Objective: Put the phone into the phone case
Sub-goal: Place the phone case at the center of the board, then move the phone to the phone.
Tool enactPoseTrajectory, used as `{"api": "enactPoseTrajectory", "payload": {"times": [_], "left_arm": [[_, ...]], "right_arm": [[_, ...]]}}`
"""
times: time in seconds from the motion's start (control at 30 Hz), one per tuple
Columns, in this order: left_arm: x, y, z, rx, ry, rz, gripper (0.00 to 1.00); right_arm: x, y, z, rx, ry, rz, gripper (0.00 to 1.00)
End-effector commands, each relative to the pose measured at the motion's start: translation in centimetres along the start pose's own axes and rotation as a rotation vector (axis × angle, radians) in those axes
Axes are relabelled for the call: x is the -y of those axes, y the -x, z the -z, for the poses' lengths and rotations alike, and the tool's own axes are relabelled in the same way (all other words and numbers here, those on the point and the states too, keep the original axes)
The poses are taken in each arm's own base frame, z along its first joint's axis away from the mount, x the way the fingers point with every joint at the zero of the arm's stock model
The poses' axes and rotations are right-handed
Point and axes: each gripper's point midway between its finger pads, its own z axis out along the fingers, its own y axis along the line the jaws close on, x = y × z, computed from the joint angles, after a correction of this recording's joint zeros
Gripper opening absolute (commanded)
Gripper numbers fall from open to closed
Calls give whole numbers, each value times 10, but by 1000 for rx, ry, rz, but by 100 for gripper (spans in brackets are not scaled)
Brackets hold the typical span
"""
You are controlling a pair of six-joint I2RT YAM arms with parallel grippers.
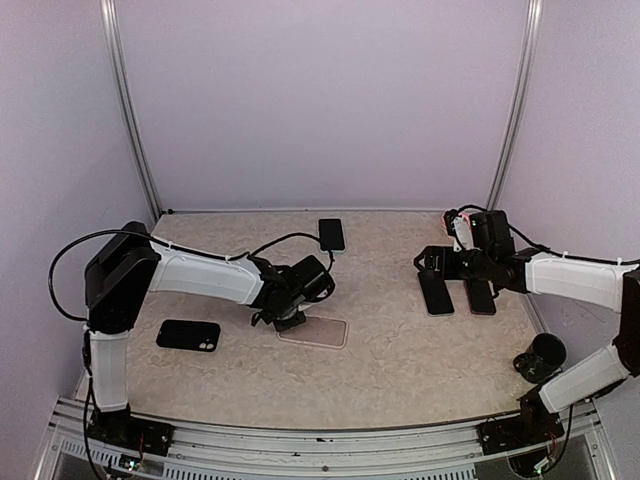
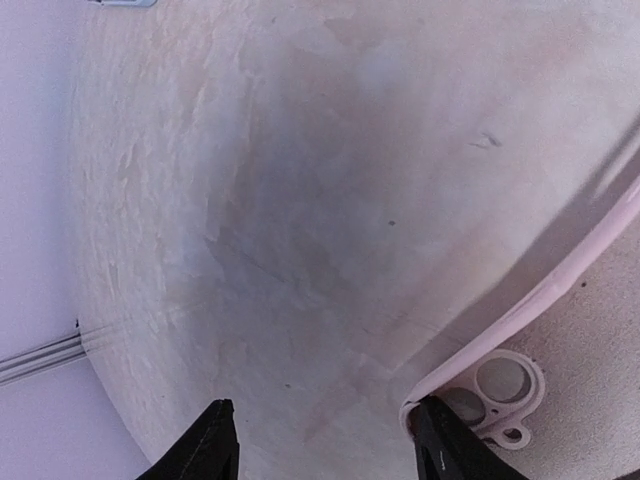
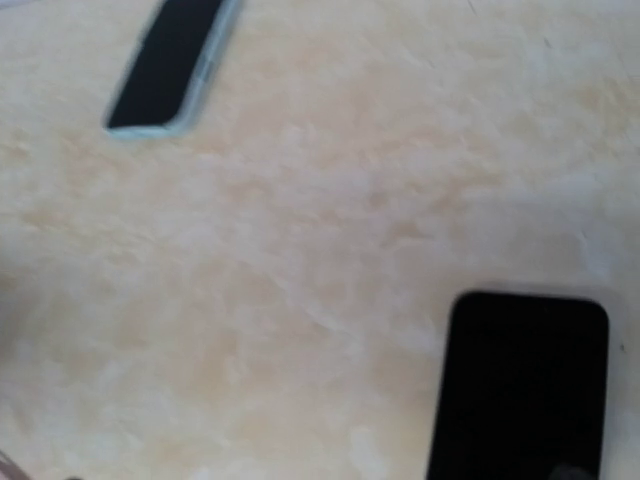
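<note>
Tabletop [image 1: 400,350], pale and marbled, lay beneath both my pincers. My left arm [image 1: 200,275] stretched low over its middle. My right arm [image 1: 580,280] bent in from the right side, and its end was well apart from the left one.

The phone case [image 1: 318,332], pink and translucent, lay flat and empty just to the right of my left pincer [image 1: 288,320]. The black phone [image 1: 188,335] lay flat to the left of that pincer, near it but apart. Small lenses showed at the end of the phone toward the pincer. A light-edged phone [image 1: 331,235] lay beyond the left pincer, toward the back wall. Two dark phones sat just on the near side of my right pincer [image 1: 428,262], one [image 1: 436,293] beside the other [image 1: 481,296], without touching.

My right pincer stood wide apart and held nothing. My left pincer [image 2: 320,450] was also apart, with only bare tabletop between its jaws and nothing clamped. Its right fingertip [image 2: 440,450] stood against the corner of the case's rim [image 2: 560,270], right beside the camera cutout [image 2: 505,380]. Its left fingertip [image 2: 205,445] was away from the case, over bare tabletop.
</note>
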Motion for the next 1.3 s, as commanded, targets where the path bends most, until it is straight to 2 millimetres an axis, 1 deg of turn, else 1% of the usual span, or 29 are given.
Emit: {"api": "enactPoseTrajectory", "payload": {"times": [0.0, 0.07, 0.17, 0.2, 0.27, 0.4, 0.47, 0.53, 0.6, 0.63, 0.73, 0.9, 1.1, 1.27], "left_arm": [[-32, 16, -7, 26, 116, 25, 59], [-45, 23, -8, 45, 155, 52, 60], [-58, 31, -7, 68, 180, 89, 60], [-60, 32, -8, 69, 185, 93, 60], [-67, 32, -10, 58, 211, 105, 60], [-74, 31, -14, 41, 239, 141, 60], [-79, 33, -9, 59, 235, 189, 60], [-84, 36, -1, 81, 229, 246, 67], [-92, 39, 10, 105, 221, 307, 73], [-92, 40, 14, 116, 209, 332, 75], [-94, 45, 26, 153, 181, 397, 86], [-91, 54, 44, 203, 137, 460, 98], [-86, 64, 57, 251, 91, 522, 99], [-90, 64, 62, 269, 84, 606, 99]], "right_arm": [[24, -12, -15, -57, -85, -37, 99], [31, -20, -22, -86, -106, -46, 99], [44, -32, -31, -120, -156, -49, 99], [48, -36, -34, -132, -176, -49, 99], [58, -43, -39, -155, -218, -48, 99], [68, -57, -51, -204, -259, -41, 99], [73, -62, -54, -219, -276, -37, 99], [76, -67, -56, -235, -289, -33, 99], [78, -67, -56, -238, -299, -26, 99], [79, -68, -56, -241, -306, -22, 99], [81, -70, -58, -252, -310, -10, 99], [81, -79, -65, -294, -296, 9, 99], [83, -86, -70, -319, -303, 18, 99], [83, -91, -72, -343, -297, 26, 98]]}}
